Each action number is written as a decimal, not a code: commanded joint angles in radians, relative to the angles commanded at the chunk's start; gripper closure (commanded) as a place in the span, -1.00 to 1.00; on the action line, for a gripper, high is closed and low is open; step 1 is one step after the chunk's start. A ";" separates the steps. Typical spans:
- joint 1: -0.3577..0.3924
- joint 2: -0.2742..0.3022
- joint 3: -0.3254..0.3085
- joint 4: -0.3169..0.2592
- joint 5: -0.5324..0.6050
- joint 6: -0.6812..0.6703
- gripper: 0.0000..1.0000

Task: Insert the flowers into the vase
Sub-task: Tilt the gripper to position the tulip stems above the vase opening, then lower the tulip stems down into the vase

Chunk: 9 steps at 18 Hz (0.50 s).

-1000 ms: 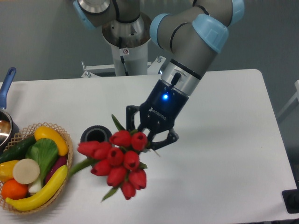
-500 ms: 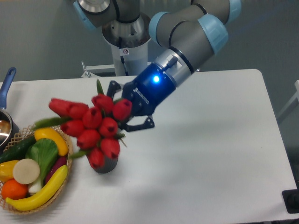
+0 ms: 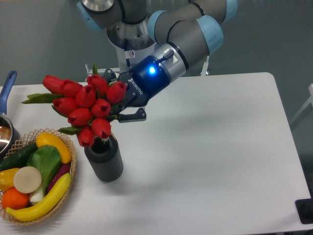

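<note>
Red tulip buds, the flowers [image 3: 85,105], tilt above the ribbed dark vase [image 3: 104,159] standing on the worktop [image 3: 220,147]. The gripper [image 3: 119,100] is clamped on the bunch. Blooms hide part of its fingers and the stems.

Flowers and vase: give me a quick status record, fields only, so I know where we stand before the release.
flowers: bunch of red tulips, tilted, heads leaning left above the vase
vase: dark ribbed cylinder, upright on the table
stems: lower ends at the vase mouth; how deep they sit cannot be told
gripper: shut on the flowers, to the right of the heads
neighbour: wicker basket of toy produce just left of the vase
insertion: not confirmed; bunch not released
</note>
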 joint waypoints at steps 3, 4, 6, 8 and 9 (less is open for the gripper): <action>-0.002 -0.012 -0.002 0.000 0.002 0.014 0.87; -0.003 -0.017 -0.002 0.000 0.002 0.014 0.87; -0.005 -0.020 -0.008 0.000 0.002 0.015 0.86; -0.006 -0.018 -0.018 0.000 0.002 0.018 0.86; -0.009 -0.020 -0.021 0.000 0.002 0.023 0.86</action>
